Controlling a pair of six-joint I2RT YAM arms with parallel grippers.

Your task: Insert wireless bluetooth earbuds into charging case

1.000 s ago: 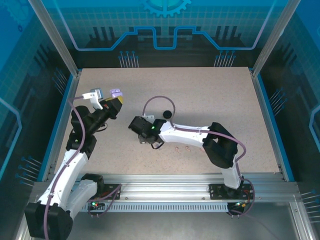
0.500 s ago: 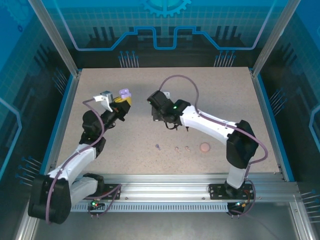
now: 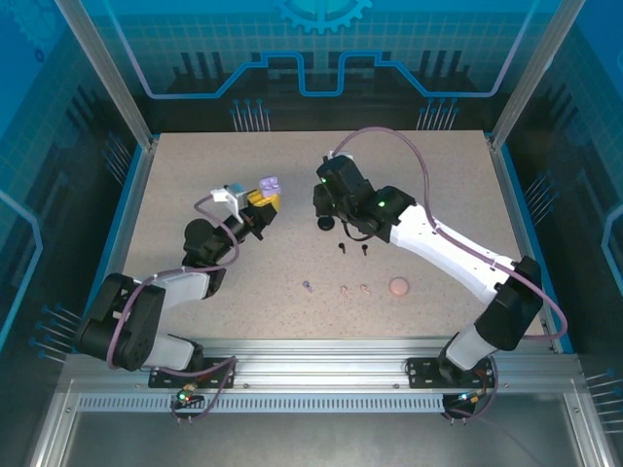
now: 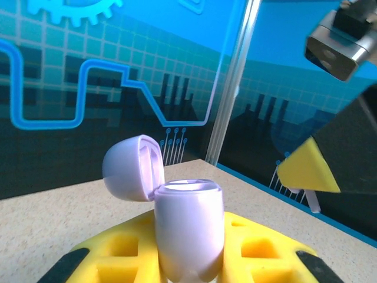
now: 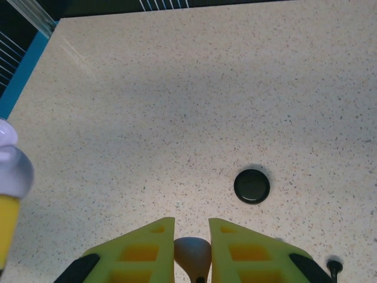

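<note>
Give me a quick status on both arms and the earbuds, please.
Left jaws shut on open lilac case. Right jaws pinching one earbud. Lilac earbud loose on table. Nothing in between.

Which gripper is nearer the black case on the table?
Right. The right gripper hovers close by the black case; the left gripper, holding the lilac case, sits farther left.

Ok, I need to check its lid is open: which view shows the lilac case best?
The left wrist view: the lilac case sits close-up in the left gripper, lid hinged open. The top external view shows it as a small lilac shape at that gripper's tip; the right wrist view catches a blurred sliver at its left edge.
</note>
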